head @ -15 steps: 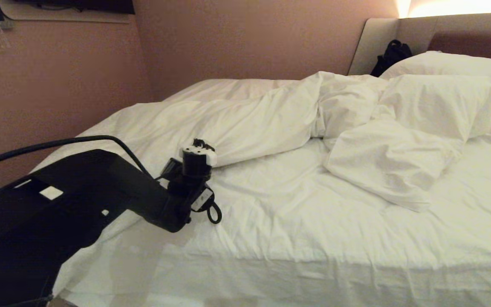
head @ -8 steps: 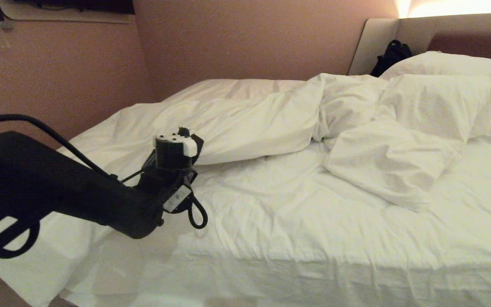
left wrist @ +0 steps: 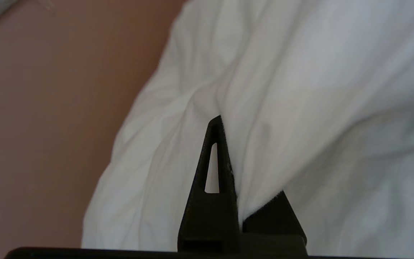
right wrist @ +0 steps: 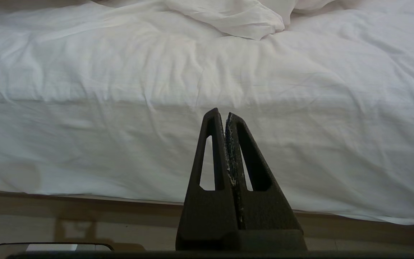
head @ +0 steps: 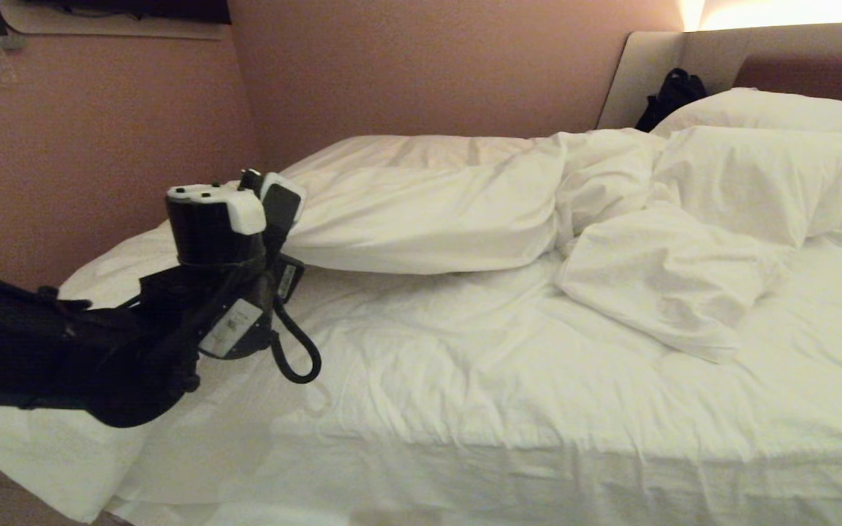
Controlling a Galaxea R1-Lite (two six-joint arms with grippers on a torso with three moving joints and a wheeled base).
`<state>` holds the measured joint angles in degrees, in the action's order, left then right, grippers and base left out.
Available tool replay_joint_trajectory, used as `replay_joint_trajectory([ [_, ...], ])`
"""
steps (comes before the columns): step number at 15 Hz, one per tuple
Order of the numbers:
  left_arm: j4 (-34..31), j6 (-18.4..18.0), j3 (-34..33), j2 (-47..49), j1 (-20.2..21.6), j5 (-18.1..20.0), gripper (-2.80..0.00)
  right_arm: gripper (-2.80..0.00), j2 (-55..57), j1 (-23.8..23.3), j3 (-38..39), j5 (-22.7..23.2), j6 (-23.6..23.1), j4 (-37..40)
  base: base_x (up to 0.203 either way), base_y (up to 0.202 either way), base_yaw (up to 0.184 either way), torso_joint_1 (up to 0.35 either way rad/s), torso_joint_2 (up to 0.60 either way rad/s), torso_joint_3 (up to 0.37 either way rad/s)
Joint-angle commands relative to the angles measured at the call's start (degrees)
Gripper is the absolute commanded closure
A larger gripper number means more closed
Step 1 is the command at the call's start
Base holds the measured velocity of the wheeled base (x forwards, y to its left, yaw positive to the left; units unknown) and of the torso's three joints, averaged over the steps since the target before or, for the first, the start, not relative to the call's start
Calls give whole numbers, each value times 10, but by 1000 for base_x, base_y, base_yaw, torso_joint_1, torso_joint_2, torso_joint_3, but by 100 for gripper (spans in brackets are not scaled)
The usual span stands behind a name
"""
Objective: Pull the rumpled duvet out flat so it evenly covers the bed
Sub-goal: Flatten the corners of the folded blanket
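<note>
The white duvet (head: 421,219) lies in a thick fold along the far half of the bed (head: 465,409), with another bunch (head: 669,285) near the pillows. My left gripper (head: 275,201) hangs raised over the bed's left end and is shut on the fold's end. In the left wrist view the duvet (left wrist: 282,108) runs between the jaws of the left gripper (left wrist: 226,126) and covers most of one finger. The right gripper (right wrist: 225,114) is shut and empty, low in front of the bed's near side (right wrist: 120,144). It is outside the head view.
Two plump pillows (head: 757,175) lean against the padded headboard (head: 713,51) at the right, with a black bag (head: 673,91) beside them. A pink wall (head: 99,146) stands close behind the bed's left end. A strip of floor (right wrist: 84,223) shows under the bed's side.
My left arm has risen and swung left toward the wall with the duvet's end in its grip. The fold has drawn out longer and straighter. The right gripper has not moved.
</note>
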<state>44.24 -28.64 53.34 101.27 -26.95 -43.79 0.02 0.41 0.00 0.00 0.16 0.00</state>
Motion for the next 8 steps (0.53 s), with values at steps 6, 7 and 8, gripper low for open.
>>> replay_joint_trajectory([
  [6,-13,5,-75,-126,-2,29,0,0,0,0,0,0,0,0,0,0,0,0,0,0],
  [7,-13,6,-84,-129,-2,30,0,0,0,0,0,0,0,0,0,0,0,0,0,0],
  [8,-13,7,-103,-133,-1,30,0,0,0,0,0,0,0,0,0,0,0,0,0,0],
])
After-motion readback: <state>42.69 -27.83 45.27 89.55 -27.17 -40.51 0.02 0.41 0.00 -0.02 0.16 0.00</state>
